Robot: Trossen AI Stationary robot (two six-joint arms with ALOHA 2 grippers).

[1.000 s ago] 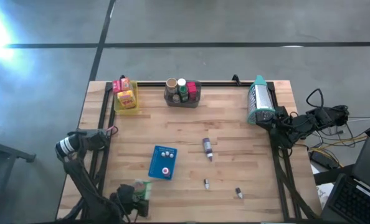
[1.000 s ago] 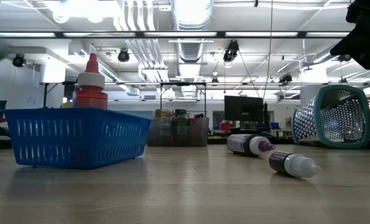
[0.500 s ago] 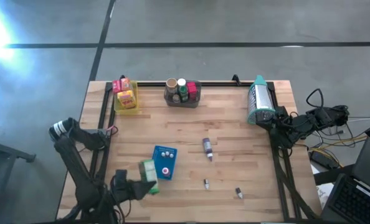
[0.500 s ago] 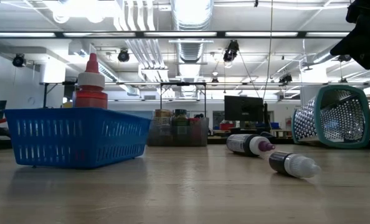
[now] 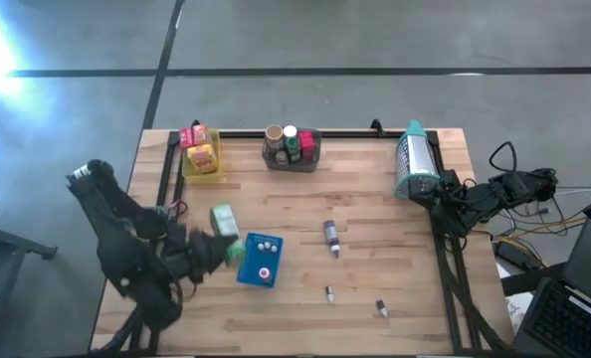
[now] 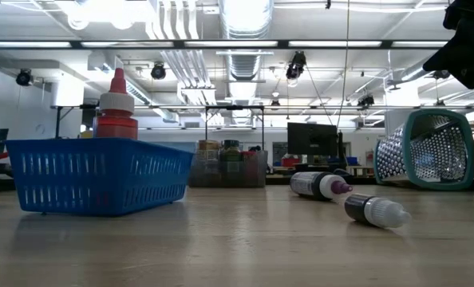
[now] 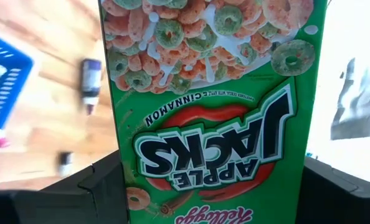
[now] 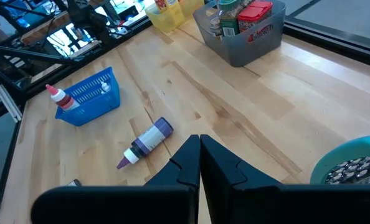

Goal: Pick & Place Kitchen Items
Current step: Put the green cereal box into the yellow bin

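1. Green cereal box (image 5: 224,221): held in the left pincer (image 5: 213,246), over the left-centre of the desk (image 5: 375,229) in the high view, just left of the blue basket (image 5: 260,261). In the left wrist view the box (image 7: 210,106) fills the frame between the two dark fingers (image 7: 104,186), its print upside down and its long axis running away from the wrist.

2. Left pincer: spread wide but clamped on the box's flanks, one finger to each side. The box looks clear of the desk, though I cannot be sure of the gap.

3. Relation that matters: the yellow bin (image 5: 201,157), with other small boxes in it, sits at the upper left of the high view, up-frame and slightly left of the held box. The grey bin (image 5: 293,149) of jars lies up-frame and to the right. Judged from this, the yellow bin is the nearer drop and suits a box.

4. Left arm is plainly the one for it; the bin is on its side of the desk.

5. Right pincer (image 8: 200,155): pressed together, empty, parked at the right edge of the desk near the teal-rimmed metal grater (image 5: 413,161), which lies tipped on its side.

6. Left on the desk: a purple-capped bottle (image 5: 331,237) at centre, and two tiny bottles (image 5: 329,292) (image 5: 381,308) lower right.
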